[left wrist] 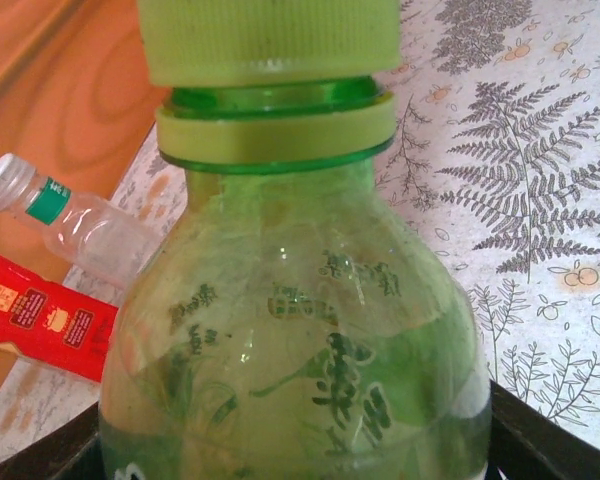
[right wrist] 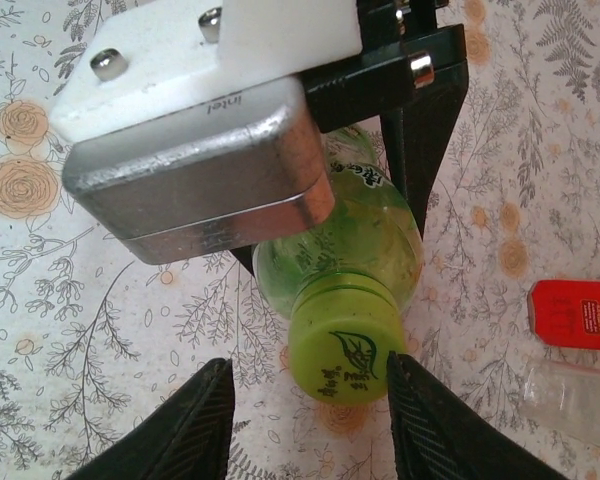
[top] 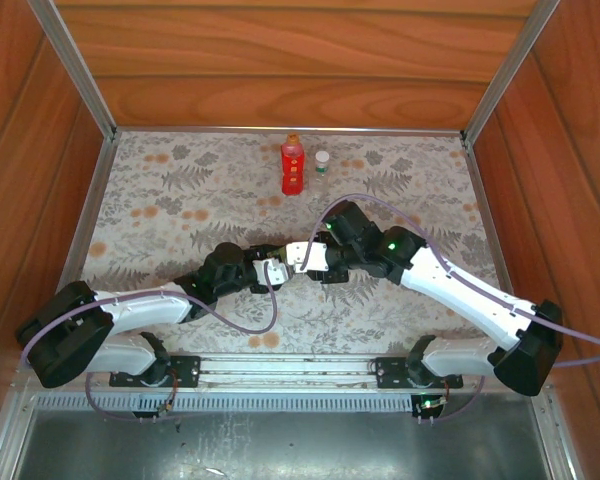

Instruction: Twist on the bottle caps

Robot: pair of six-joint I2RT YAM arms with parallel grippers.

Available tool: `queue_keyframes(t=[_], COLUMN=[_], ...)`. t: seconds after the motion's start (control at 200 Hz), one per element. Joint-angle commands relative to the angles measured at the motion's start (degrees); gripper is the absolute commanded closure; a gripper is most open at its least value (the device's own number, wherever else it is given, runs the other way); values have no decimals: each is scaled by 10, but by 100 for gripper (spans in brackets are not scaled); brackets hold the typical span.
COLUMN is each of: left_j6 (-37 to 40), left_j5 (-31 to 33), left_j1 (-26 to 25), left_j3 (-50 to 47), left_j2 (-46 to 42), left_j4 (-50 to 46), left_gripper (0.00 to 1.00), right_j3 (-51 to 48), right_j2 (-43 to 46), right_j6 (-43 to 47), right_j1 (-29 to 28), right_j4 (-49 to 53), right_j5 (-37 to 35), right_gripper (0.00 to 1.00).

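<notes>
The translucent green bottle (left wrist: 300, 330) is held off the table, and my left gripper (left wrist: 295, 455) is shut on its body, with black fingers (left wrist: 555, 440) at both sides. Its yellow-green cap (right wrist: 342, 342) sits on the neck, facing my right gripper (right wrist: 310, 420). That gripper is open around the cap: the right finger (right wrist: 430, 420) touches the cap's edge, while the left finger stands apart from it. From above, my left gripper (top: 272, 272) and right gripper (top: 302, 258) meet at mid-table. The red bottle (top: 293, 168) has an orange cap (top: 293, 139). The clear bottle (top: 322, 165) has a white cap (top: 322, 156).
The red and clear bottles stand upright side by side at the back of the flower-print tablecloth (top: 180, 200). Wooden walls (top: 280, 60) close in the back and both sides. The left wrist camera housing (right wrist: 190, 150) hangs just above the green bottle.
</notes>
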State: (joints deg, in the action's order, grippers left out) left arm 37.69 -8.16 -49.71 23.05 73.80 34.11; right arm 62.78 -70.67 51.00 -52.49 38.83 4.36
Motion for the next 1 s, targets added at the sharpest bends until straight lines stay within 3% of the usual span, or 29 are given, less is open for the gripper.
queue_keyframes(t=[0.0,0.37,0.994], left_j6=[-1,-1,0], left_j5=[-8,-7,-2], left_j1=[-7,-6,-7], left_j3=[6,6,4], left_j2=[-1,-2,-4], left_j4=[-41,-44,-45], left_gripper=[35,35,35], right_j3=[12,5,12], right_j2=[-12,-17,-32], right_j6=[19,-8,0], right_j1=[-3,1,13], right_j4=[-8,-57,-10], right_j5=[0,-51,0], right_gripper=[56,54,58])
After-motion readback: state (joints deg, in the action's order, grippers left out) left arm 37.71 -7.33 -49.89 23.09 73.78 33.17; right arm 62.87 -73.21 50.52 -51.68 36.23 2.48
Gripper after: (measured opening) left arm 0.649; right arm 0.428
